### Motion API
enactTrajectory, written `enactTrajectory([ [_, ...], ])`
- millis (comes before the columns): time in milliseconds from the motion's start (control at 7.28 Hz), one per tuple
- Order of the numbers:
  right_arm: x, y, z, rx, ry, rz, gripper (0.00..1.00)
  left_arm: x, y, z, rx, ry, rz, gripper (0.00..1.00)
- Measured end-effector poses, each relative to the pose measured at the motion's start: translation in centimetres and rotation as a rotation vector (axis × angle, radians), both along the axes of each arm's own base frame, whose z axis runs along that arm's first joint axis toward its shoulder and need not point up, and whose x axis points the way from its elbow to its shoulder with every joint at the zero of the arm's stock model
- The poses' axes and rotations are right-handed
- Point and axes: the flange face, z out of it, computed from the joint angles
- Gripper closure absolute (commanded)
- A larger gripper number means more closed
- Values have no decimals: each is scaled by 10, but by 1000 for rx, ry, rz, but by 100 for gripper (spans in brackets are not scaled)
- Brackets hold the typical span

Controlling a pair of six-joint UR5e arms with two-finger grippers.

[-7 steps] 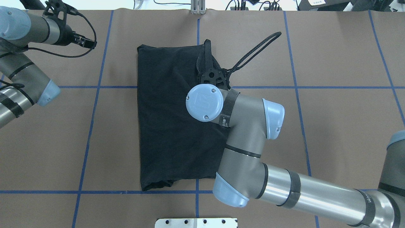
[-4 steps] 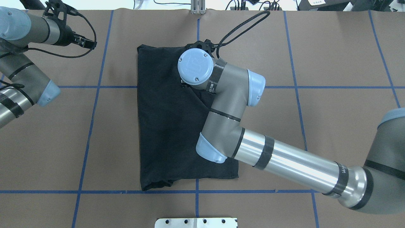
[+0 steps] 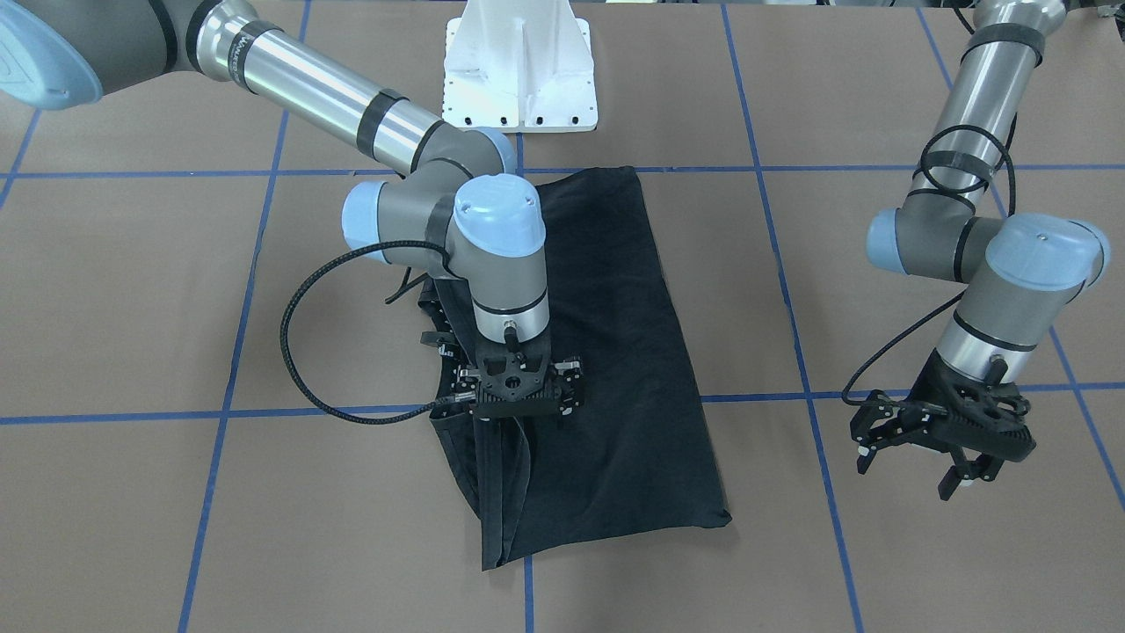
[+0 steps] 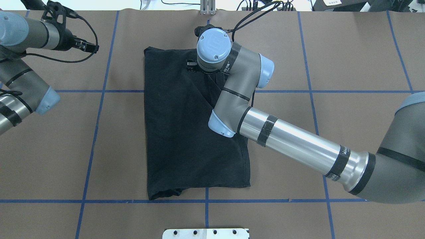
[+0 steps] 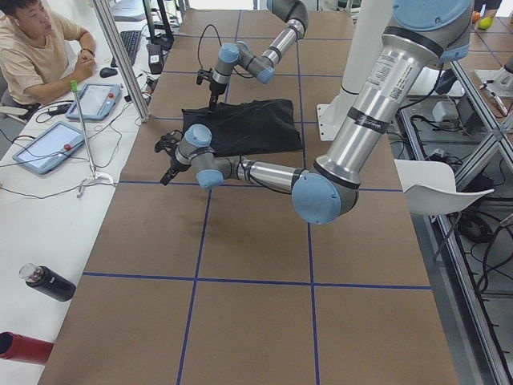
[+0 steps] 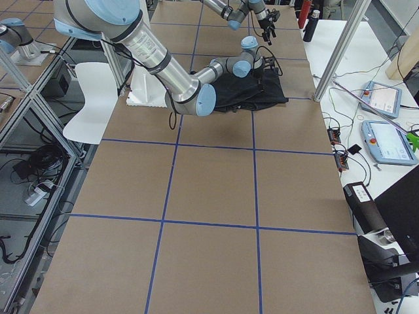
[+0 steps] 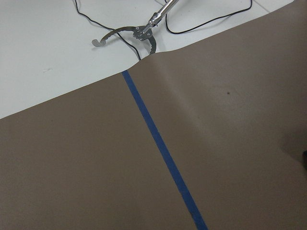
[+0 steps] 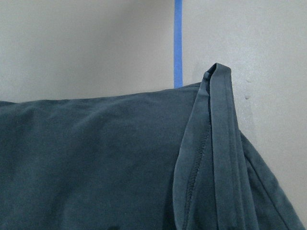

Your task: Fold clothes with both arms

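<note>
Left pincer (image 3: 914, 462): spread open, empty, well left of the black T-shirt (image 4: 179, 132), which lies part-folded mid-desk (image 4: 348, 66). Right pincer (image 3: 514, 418): closing on a raised hem fold at the T-shirt's far edge; the thin fold could slip free, or a sideways pull could drag the lower layers askew. Surface: brown paper, blue tape grid (image 4: 99, 91); tablets (image 5: 42, 147) and a seated person (image 5: 36, 48) beyond the T-shirt.

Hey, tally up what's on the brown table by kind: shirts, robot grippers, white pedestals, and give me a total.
black T-shirt: 1
grippers: 2 (right gripper, left gripper)
white pedestal: 1
Total: 4
</note>
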Motion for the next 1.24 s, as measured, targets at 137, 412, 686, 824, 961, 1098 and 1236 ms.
enactTrajectory([
  [137,-3,-1,4,-1,-3,-8,56,-1,1,2,-2,0,-1,0],
  [412,-5,-1,12,-5,2,-23,72,-1,1,3,-4,1,-2,0],
  [686,-7,1,17,-6,10,-32,79,-1,1,3,-5,1,-2,0],
  [824,-8,2,19,-7,12,-35,100,-1,1,3,-5,1,-3,0],
  [961,-8,2,19,-6,13,-37,100,-1,1,3,-5,1,-3,0],
  [1098,-8,3,17,-1,13,-41,100,-1,1,3,-5,2,-3,0],
  [1236,-5,3,15,5,12,-45,100,-1,1,3,-5,2,-2,0],
])
